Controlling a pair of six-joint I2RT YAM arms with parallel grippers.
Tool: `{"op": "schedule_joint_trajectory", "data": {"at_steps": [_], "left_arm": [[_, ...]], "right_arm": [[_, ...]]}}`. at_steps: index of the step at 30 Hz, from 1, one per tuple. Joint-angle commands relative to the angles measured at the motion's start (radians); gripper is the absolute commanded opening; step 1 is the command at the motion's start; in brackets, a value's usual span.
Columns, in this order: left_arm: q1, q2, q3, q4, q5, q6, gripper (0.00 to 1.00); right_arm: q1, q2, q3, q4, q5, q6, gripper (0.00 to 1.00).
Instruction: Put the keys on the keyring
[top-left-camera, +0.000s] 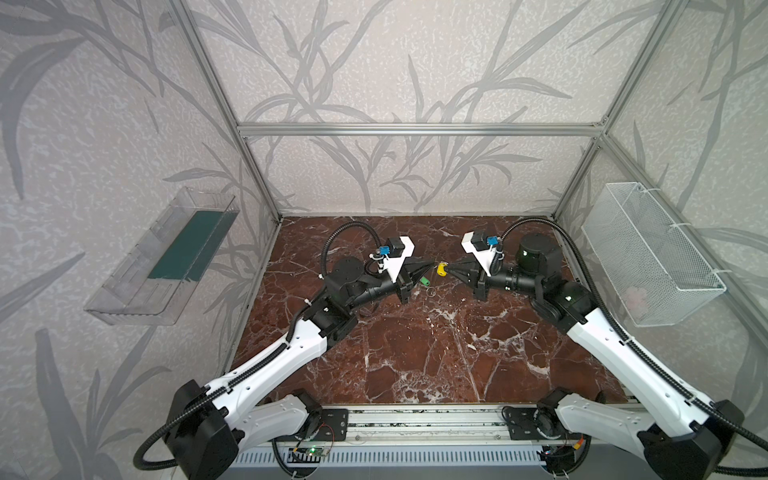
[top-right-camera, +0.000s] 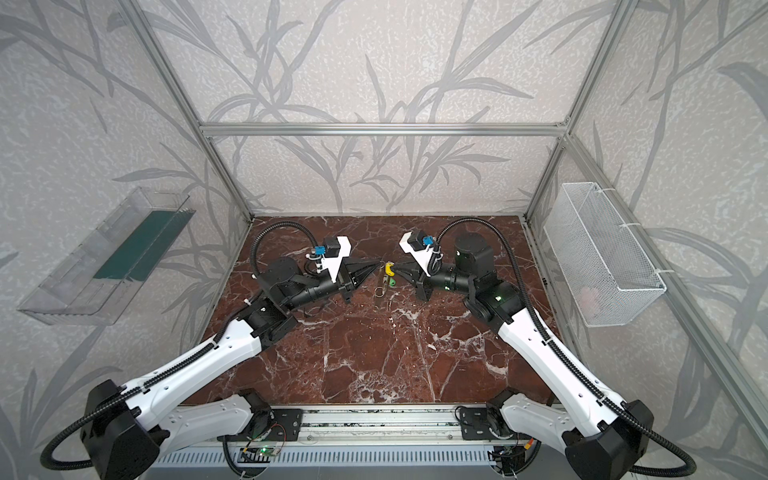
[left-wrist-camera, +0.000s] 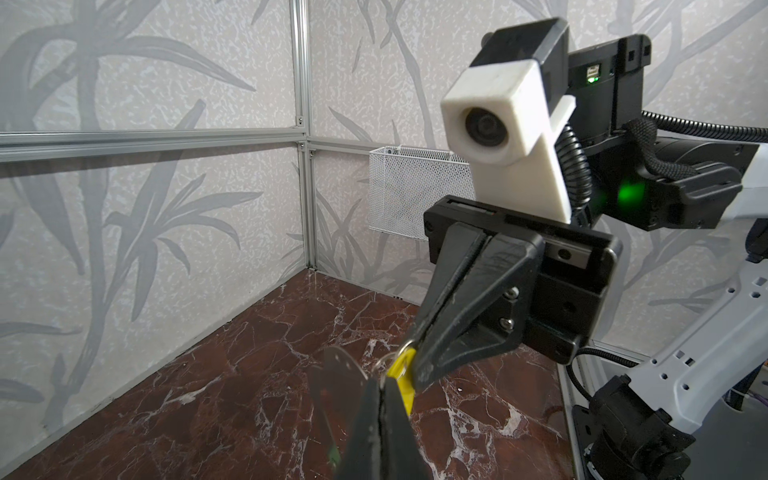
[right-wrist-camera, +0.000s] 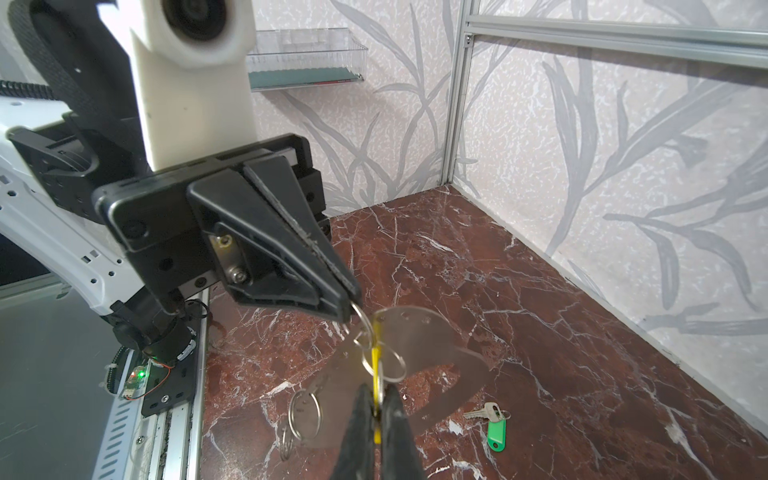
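Tip to tip: left gripper (right-wrist-camera: 351, 305) pinches the flat grey metal keyring (right-wrist-camera: 432, 340), right gripper (right-wrist-camera: 376, 397) clamps the yellow-tagged silvery key (left-wrist-camera: 404, 368).

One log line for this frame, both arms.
left gripper: shut on keyring, lifted | right gripper: shut on yellow key tag, at keyring | green-tagged key: loose on table

Both closed, the left gripper (top-left-camera: 430, 265) and right gripper (top-left-camera: 452, 269) meet at the yellow tag (top-left-camera: 441, 269). The green tag (top-left-camera: 424, 281) lies on the table (top-left-camera: 415, 353), seven o'clock from it.
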Motion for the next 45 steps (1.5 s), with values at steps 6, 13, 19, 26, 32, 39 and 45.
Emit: {"op": "schedule_joint_trajectory", "data": {"at_steps": [6,13,19,26,32,39,45], "left_arm": [[0.004,-0.014,-0.005,0.009,-0.034,0.020,0.00],[0.005,0.003,-0.003,0.001,-0.049,0.022,0.00],[0.005,0.018,0.007,-0.016,-0.067,0.022,0.00],[0.005,0.018,0.008,-0.025,-0.086,0.015,0.14],[0.004,-0.001,0.005,-0.051,-0.091,0.015,0.27],[0.003,-0.018,-0.018,-0.064,-0.065,-0.020,0.29],[0.004,-0.050,-0.078,-0.036,-0.027,-0.079,0.30]], "right_arm": [[-0.005,-0.030,0.047,-0.004,0.017,0.004,0.00],[-0.004,-0.046,0.035,0.044,0.035,0.040,0.00],[-0.005,-0.058,0.032,0.078,0.047,0.073,0.00],[-0.005,-0.063,0.032,0.091,0.096,0.095,0.00],[-0.005,-0.061,0.033,0.111,0.143,0.113,0.00],[-0.005,-0.057,0.041,0.135,0.181,0.124,0.00],[-0.005,-0.052,0.055,0.139,0.189,0.126,0.00]]}}
